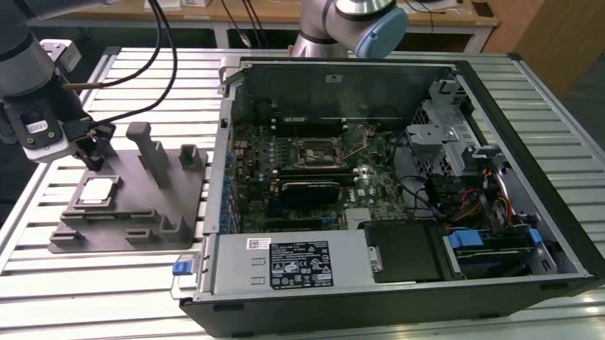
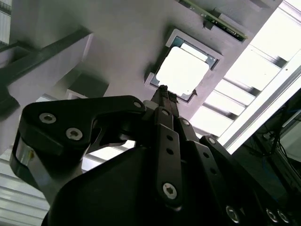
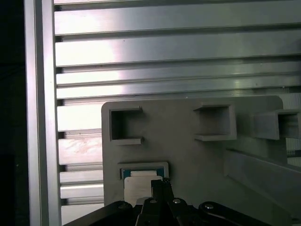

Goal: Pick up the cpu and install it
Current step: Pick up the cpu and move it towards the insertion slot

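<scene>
- The cpu (image 1: 98,191) is lying flat in a recess of the grey holder (image 1: 163,207), on the exterior view's left; we are seeing it in both wrist views too (image 2: 182,70) (image 3: 134,184).
- The gripper (image 1: 92,164) is hovering just above the cpu, and we are reading its claw as narrow, with the fingers (image 2: 165,101) together and holding nothing.
- The open computer case (image 1: 529,234) is sitting beside the holder.

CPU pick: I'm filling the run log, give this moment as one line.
gripper: fingers shut, tips over cpu | cpu: lying in grey holder, not grasped | install: not done

Slatted aluminium table (image 1: 95,297). Grey fixture (image 1: 161,212) sits on it, exterior view's left. Open PC case (image 1: 331,315) beside, right.
</scene>
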{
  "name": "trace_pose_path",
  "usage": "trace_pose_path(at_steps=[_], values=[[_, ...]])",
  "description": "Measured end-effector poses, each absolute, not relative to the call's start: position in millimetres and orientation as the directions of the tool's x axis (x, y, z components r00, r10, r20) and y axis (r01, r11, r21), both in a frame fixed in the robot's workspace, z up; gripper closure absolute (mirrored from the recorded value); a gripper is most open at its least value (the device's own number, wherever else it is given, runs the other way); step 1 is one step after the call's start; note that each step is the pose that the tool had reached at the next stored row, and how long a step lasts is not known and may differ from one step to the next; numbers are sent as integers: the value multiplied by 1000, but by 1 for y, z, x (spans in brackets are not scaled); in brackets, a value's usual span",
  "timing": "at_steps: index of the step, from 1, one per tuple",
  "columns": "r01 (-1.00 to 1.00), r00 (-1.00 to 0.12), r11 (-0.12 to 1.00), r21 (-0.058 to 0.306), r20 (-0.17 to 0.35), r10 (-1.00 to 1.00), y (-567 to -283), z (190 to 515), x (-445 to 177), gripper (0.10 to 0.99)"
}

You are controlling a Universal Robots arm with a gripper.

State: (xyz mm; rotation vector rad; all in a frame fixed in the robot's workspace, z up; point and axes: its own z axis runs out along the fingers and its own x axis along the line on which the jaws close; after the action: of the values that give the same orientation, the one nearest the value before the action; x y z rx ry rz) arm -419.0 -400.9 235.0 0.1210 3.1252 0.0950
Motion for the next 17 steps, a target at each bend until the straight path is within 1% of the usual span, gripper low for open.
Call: trace_pose_path(at_steps=[17], values=[[77,-997,995,61,-10,78,-401,228,-436,980]])
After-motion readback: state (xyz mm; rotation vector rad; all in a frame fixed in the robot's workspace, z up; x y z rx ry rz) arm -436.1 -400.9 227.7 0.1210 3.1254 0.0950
